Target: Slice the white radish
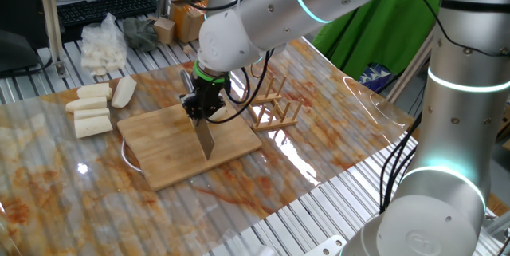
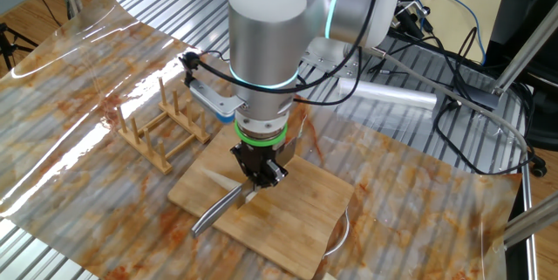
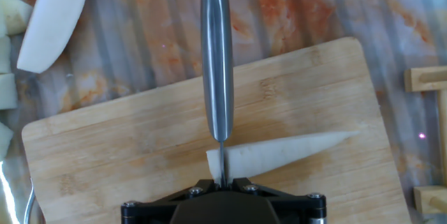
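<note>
Pincer: My gripper (image 3: 222, 182) is clamped on the knife (image 3: 217, 56), heel of the blade between the fingers; in the hand view the handle runs straight out from me, the blade edge down.
Radish: The white radish (image 3: 286, 151) lies across the cutting board (image 3: 112, 147), blunt end just left of the blade, pointed tip off to the right. It looks whole; I see no loose slices on the board.
Blade position: In the hand view the edge crosses the root close to its blunt end. From one fixed view the knife (image 1: 205, 138) points down toward the board (image 1: 187, 148), though I cannot tell whether it is touching the root.
Step in hand: By my judgement, the first cut, at the thick end, is being lined up or just started.
Next move: A straight press down until the edge meets wood, then a lift and a small shift along the root toward the tip. The tapered piece may roll or skid, as nothing pins it.
Farther off: Four blocky white chunks (image 1: 89, 111) rest on the table left of the board; a wooden rack (image 1: 275, 112) stands to its right; a plastic bag of white pieces (image 1: 103, 45) lies beyond.
</note>
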### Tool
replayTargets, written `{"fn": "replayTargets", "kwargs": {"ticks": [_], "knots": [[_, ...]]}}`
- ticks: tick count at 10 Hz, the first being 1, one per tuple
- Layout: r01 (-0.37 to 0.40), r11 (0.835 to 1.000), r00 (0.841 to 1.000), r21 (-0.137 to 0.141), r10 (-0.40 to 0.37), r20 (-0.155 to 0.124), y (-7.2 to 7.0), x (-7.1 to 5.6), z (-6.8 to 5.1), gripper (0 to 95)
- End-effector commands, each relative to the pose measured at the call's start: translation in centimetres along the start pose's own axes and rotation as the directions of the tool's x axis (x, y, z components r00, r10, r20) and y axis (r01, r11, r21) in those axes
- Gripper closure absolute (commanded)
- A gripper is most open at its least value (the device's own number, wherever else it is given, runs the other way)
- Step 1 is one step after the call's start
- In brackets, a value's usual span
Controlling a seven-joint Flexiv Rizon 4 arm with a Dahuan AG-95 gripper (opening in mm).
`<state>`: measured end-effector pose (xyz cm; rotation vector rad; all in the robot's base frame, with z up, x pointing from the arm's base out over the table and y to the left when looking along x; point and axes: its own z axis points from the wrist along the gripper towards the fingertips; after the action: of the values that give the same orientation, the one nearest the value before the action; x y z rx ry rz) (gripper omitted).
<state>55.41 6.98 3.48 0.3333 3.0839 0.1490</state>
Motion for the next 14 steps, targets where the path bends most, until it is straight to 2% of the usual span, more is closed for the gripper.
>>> {"fn": "replayTargets", "kwargs": {"ticks": [1,3,5,6,8,9,14], "knots": [[-0.002,1.000,1.000,-0.003,0.002,0.001,0.3,-0.3,2.5,95.0],[-0.006,1.000,1.000,0.001,0.006,-0.003,0.5,-0.2,2.4,95.0],[0.002,0.999,1.000,0.037,-0.001,-0.022,0.9,-0.3,0.8,95.0],[0.003,0.999,1.000,0.036,-0.002,-0.026,0.9,-0.3,0.7,95.0],[0.019,0.998,0.999,0.066,-0.016,-0.044,0.8,-0.1,-0.3,95.0],[0.017,0.998,0.999,0.068,-0.014,-0.045,0.8,0.0,-1.0,95.0],[0.002,0.998,0.999,0.063,0.001,-0.043,0.9,0.2,-1.6,95.0]]}}
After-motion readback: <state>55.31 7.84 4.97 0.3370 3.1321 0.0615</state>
